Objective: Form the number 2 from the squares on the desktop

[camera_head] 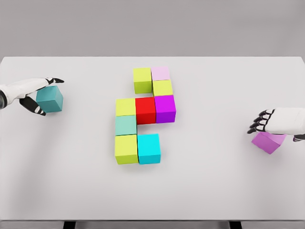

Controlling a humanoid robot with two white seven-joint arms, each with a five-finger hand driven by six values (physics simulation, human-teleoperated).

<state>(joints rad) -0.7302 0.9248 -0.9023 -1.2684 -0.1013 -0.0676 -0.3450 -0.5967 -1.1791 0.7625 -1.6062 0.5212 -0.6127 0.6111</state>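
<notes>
Several coloured cubes sit joined at the table's middle: yellow-green (142, 79), pale pink (160, 73), yellow-green (163, 88), magenta (165, 108), red (146, 110), yellow-green (126, 107), mint (126, 125), yellow-green (126, 149) and cyan (148, 148). Far left, a teal cube (51, 101) sits within my open left hand (47, 96), not yet clasped, fingers over its far side and thumb on its near side. At the right, my right hand (257, 123) hovers over a purple cube (269, 142), its fingers loosely curled and pointing left past the cube. The palm hides the cube's top.
The white table (214, 191) spans the whole view, with its front edge near the bottom. Bare surface lies between the cube cluster and each hand, and along the front.
</notes>
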